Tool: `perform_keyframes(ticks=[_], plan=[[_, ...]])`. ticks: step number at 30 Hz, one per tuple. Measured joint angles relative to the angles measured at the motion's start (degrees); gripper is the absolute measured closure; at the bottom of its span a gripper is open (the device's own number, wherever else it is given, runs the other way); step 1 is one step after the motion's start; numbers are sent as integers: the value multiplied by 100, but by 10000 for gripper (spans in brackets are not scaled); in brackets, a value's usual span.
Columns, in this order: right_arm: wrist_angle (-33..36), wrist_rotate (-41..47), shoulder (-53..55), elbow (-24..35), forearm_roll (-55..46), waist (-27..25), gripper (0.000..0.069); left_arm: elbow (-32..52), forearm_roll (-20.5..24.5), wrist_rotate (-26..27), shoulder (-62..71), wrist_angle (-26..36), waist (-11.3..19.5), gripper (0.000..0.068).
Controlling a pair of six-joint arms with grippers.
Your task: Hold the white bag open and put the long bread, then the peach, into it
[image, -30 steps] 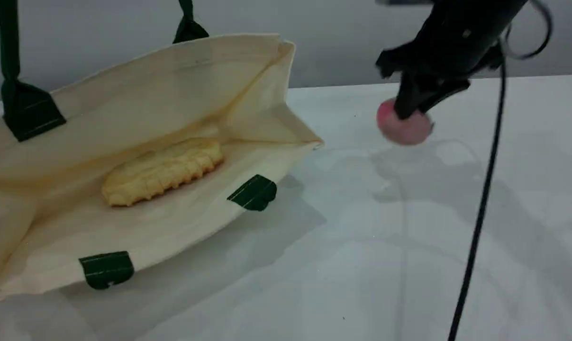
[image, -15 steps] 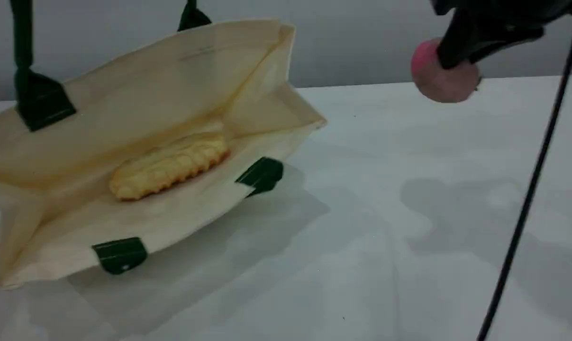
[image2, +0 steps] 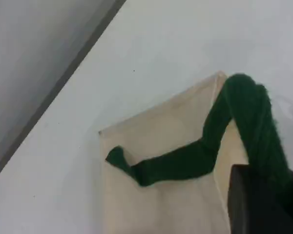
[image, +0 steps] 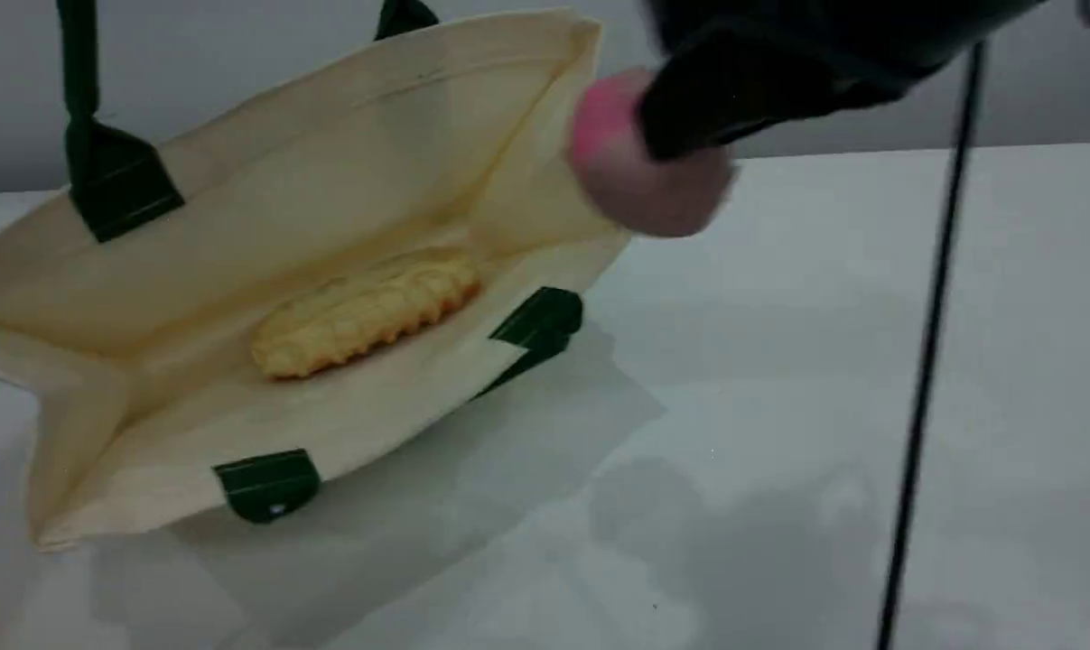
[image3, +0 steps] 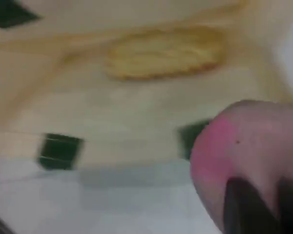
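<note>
You are looking at a pale white table (image: 824, 379) set against a plain grey wall (image: 237, 81), and the biggest thing on it is the white bag (image: 328, 208), held up tilted by its handle on the left half with its mouth gaping toward you. Its upper panel is drawn up by a dark green handle (image2: 244, 122), while the lower panel has two green patches (image: 269, 483) along its near edge, which is raised off the table. In the left wrist view that handle loops over the bag's rim and runs down into the left gripper (image2: 263, 195), which is clamped on the strap; you see only a dark fingertip at the bottom right corner there. The right gripper (image: 689, 126) comes in from the top of the scene view as a blurred black mass, with a black cable (image: 924, 361) hanging down to its right, well clear of the bag. Inside the bag, the long bread (image: 368, 311) lies on the lower panel, angled from lower left to upper right, apart from both grippers. The peach (image: 639, 171) is pinched in the right gripper's jaws, held in the air just beside the bag's right rim at the mouth, above the table and not inside the bag yet. From the right wrist view you see the peach filling the lower right corner, dark fingers (image3: 244, 209) pressed against it, and the bread and bag opening blurred beyond.
</note>
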Motion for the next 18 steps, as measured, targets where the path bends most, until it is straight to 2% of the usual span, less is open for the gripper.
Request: perform_keyframes(ticks=[4,11,14,18], plan=[[-336,0,284,-11,77,455,595,0,0,-12,0,0,0,587],[-1104,0,1008,-53,98,958,595,0,-86,46,0,0,0,587],[-1321,0,1306,-230,112,1100,597,0,-91,46,0,0,0,587],[-1282,0,1743,-602,112,1184,597,0,-91,66,0,0,0,587]])
